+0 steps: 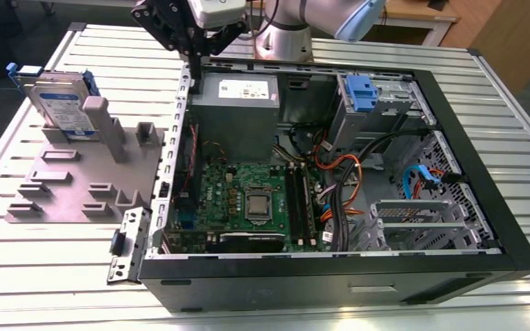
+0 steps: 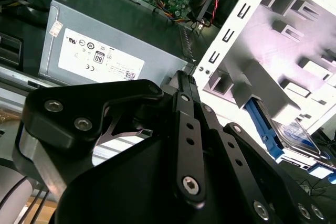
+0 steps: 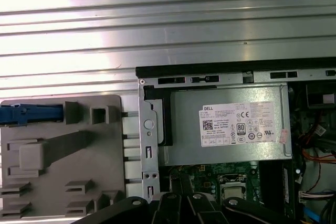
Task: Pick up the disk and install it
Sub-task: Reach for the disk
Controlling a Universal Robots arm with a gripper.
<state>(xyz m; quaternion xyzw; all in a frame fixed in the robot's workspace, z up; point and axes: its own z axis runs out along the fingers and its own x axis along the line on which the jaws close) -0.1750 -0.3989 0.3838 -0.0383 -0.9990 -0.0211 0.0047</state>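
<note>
Disk: stood on edge in a slot of the grey holder, at the exterior view's left, well apart from the open case. Bore blue rails along its edges and was not yet picked up. Appeared in the second wrist view as a blue rail and silver face beyond the holder's posts.

Claw: hung over the case's far corner, above the power supply, with the upright case wall between it and the holder. Was drawn narrow, fingers close together, gripping nothing.

Risks, as judged: could have struck the disk's top edge if lowered with fingers that close. Could have caught the holder's tall post, just beside the disk, on any approach from the case side. Could have tilted or jammed the disk in its slot if gripped off-centre. Could have clipped the case wall if swung across low.

Surroundings: case lying on its side on the slatted worktop, with motherboard exposed. Drive cage with blue latch at the far end, crowded by orange and black cables just beside it, hence judged awkward to reach cleanly.
</note>
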